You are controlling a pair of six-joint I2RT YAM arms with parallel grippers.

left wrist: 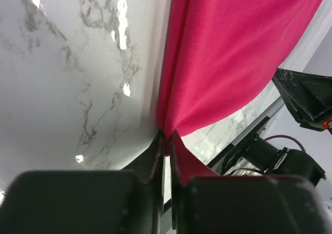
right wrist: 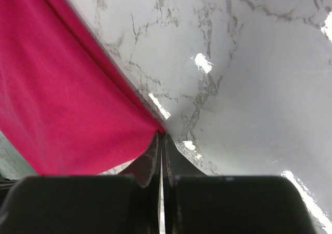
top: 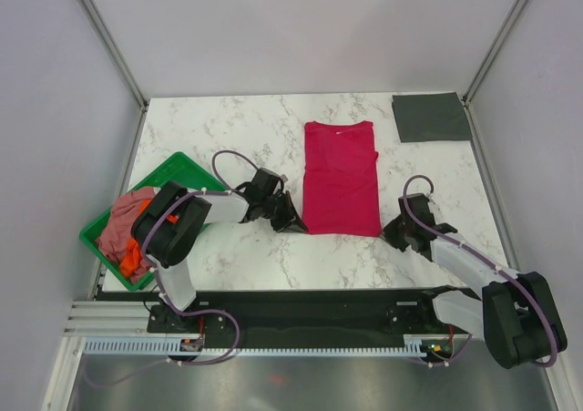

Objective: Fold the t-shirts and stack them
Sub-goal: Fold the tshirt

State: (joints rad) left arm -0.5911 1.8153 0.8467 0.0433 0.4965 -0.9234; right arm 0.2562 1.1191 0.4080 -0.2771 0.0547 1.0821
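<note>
A crimson-red t-shirt [top: 341,179] lies flat in the middle of the table, folded into a long narrow shape. My left gripper [top: 296,224] is at its near left corner, and in the left wrist view the gripper [left wrist: 166,138] is shut on that red cloth [left wrist: 233,52]. At the near right corner my right gripper [top: 387,231] is likewise shut, its tips [right wrist: 162,135] pinching the red shirt's [right wrist: 67,94] corner. A dark grey t-shirt [top: 431,117] rests folded at the back right. A dusty pink t-shirt [top: 127,220] and an orange one [top: 135,261] lie crumpled in the tray.
A green plastic tray [top: 187,167] stands at the table's left edge, close beside the left arm. White walls and metal posts close in the table at the back and sides. Marble tabletop [top: 228,128] shows between tray and red shirt.
</note>
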